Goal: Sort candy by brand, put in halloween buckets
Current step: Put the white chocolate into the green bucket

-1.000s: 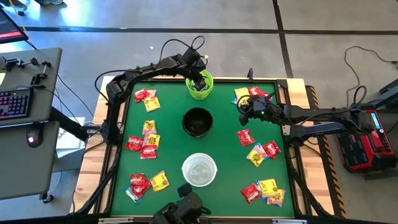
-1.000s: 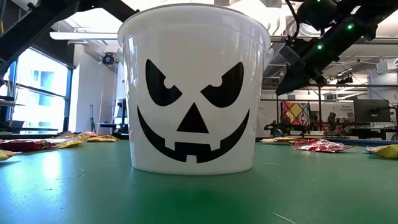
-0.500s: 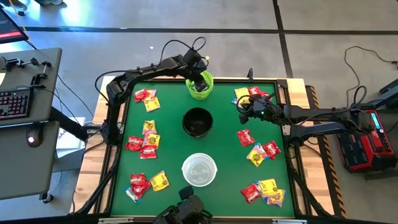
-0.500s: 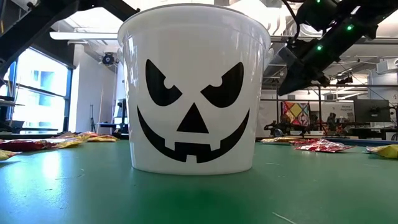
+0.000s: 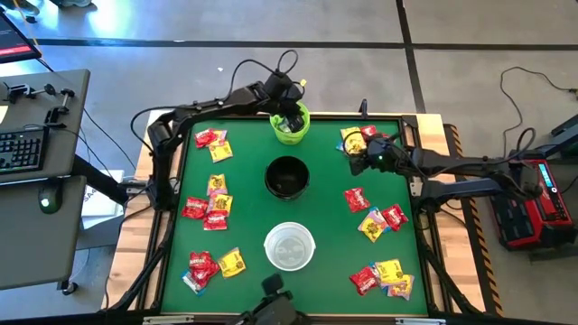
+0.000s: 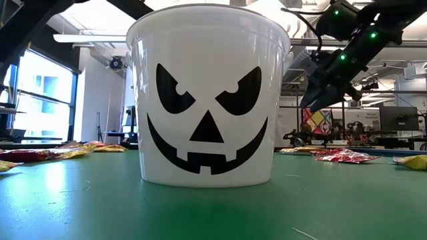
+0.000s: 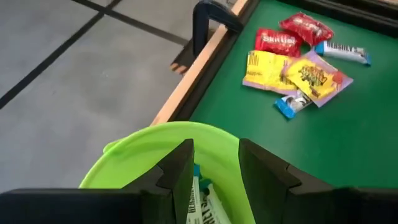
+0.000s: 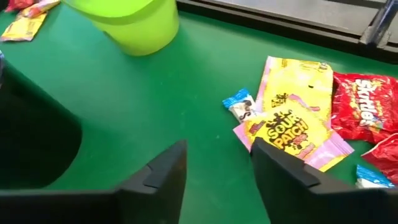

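Green bucket [image 5: 290, 125], far edge: a few pale packets inside; left gripper [image 7: 214, 168] above, released, empty. Black bucket [image 5: 287, 177] and white bucket [image 5: 289, 246]: apparently empty. Candy [image 5: 209, 206]: most lies unsorted on the table [image 5: 325, 217]; right gripper [image 8: 217, 168], released, hovers by the far-right pile [image 8: 292, 127].

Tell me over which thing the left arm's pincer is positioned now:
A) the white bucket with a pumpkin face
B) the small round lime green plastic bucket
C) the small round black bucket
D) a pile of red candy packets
B: the left wrist view shows the left pincer directly above the open small round lime green plastic bucket, and the high view places it there too.
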Robot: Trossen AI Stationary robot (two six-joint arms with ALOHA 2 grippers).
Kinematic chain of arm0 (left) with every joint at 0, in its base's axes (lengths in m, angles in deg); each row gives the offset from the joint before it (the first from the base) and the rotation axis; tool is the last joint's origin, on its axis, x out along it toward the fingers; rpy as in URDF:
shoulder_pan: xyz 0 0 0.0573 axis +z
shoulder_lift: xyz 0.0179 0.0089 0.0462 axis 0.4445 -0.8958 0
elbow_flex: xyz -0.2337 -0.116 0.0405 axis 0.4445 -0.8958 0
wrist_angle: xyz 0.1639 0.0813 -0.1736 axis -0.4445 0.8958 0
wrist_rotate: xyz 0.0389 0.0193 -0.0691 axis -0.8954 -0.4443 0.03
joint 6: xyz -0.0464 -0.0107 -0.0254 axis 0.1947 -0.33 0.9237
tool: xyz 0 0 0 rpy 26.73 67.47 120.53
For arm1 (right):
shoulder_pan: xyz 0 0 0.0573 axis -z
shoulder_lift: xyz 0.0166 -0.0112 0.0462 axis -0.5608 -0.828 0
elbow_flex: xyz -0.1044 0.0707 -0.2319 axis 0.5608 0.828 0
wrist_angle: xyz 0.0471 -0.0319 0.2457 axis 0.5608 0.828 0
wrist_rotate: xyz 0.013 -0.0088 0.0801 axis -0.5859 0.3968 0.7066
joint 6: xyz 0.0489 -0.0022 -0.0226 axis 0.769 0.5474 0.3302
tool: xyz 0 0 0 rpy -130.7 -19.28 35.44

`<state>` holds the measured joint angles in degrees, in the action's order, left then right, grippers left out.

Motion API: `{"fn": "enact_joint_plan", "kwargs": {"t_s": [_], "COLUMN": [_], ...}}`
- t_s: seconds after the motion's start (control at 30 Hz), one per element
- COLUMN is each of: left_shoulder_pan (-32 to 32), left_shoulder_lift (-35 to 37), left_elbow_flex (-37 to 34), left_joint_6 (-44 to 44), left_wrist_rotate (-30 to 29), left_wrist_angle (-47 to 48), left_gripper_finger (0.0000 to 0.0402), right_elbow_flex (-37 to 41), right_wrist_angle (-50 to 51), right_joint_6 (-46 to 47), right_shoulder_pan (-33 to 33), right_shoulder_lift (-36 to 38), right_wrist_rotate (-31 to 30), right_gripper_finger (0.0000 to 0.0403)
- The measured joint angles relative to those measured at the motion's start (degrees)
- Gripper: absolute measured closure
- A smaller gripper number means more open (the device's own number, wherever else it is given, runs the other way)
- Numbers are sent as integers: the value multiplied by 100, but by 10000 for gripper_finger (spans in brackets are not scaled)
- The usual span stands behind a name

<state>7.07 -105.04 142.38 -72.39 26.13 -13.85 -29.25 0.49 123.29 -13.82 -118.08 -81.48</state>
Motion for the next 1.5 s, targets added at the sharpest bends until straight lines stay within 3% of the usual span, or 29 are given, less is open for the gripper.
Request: {"fn": "enact_joint_plan", "kwargs": {"t_s": [0.23,0.5,0.83,1.27,1.5], "left_shoulder_pan": [-9,-31,-12,-31,-95], "left_shoulder_lift": [595,1623,2774,3275,3273], "left_elbow_flex": [-948,-2242,-3750,-4367,-4367], "left_joint_6": [202,204,543,805,856], "left_wrist_rotate": [-12,-118,-140,-160,-179], "left_wrist_angle": [-746,-1348,-1936,-2078,-2089], "left_gripper_finger": [282,282,282,282,282], "right_elbow_flex": [-8,-219,315,651,616], "right_wrist_angle": [181,2355,2109,1537,1483], "right_joint_6": [31,1071,900,694,746], "right_shoulder_pan": [505,1015,1566,1557,1457], "right_shoulder_lift": [0,-1,-147,-890,-1423], "right_wrist_rotate": [350,416,513,235,74], "right_gripper_finger": [188,182,182,185,242]}}
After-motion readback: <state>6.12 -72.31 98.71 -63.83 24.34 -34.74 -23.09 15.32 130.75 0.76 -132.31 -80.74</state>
